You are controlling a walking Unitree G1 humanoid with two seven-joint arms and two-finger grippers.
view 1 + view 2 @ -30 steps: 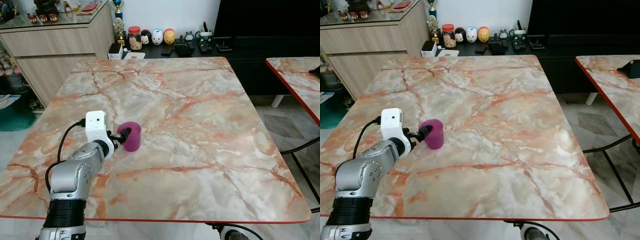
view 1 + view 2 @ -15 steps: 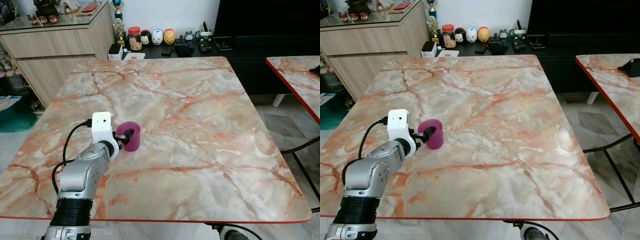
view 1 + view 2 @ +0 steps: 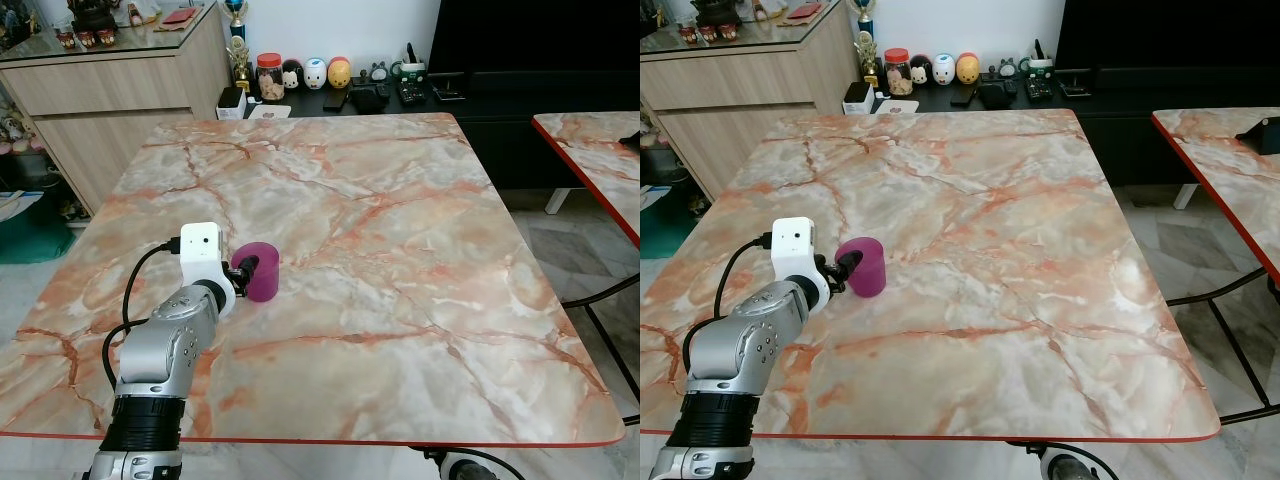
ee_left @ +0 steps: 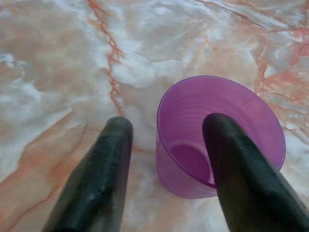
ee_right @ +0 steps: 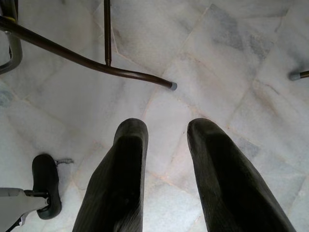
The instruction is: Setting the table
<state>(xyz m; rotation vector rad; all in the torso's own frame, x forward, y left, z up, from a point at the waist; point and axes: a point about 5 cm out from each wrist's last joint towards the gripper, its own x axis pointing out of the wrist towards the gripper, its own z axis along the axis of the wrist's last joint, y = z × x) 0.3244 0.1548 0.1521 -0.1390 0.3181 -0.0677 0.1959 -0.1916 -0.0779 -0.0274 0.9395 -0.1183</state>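
Now your left gripper (image 4: 166, 159) has loosened to straddle the cup's (image 3: 262, 271) wall left of the table's (image 3: 420, 260) middle: placed, release underway.

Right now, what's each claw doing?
Left claw: open, straddling the purple cup's rim, one finger inside, one outside.
Right claw: open, empty, hanging over the floor.
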